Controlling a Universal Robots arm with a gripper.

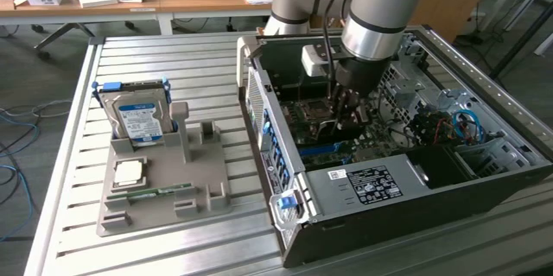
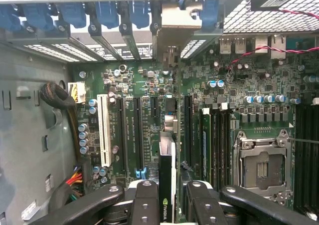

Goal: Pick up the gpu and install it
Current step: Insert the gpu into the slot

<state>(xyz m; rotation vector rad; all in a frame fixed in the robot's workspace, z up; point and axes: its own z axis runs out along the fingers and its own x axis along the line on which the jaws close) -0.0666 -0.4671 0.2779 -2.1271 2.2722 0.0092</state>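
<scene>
Pincer [image 2: 172, 191] gripping gpu [image 2: 166, 165] edge-on above motherboard [image 2: 149, 100], hard drive [image 1: 138, 117] racked outside case [image 1: 389, 185]

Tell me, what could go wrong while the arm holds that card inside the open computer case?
The gpu, gripped edge-on by the tool, may come down crooked and scrape the motherboard. Its metal bracket could snag on the blue latches. The memory slots sit close beside it and might get knocked.
</scene>
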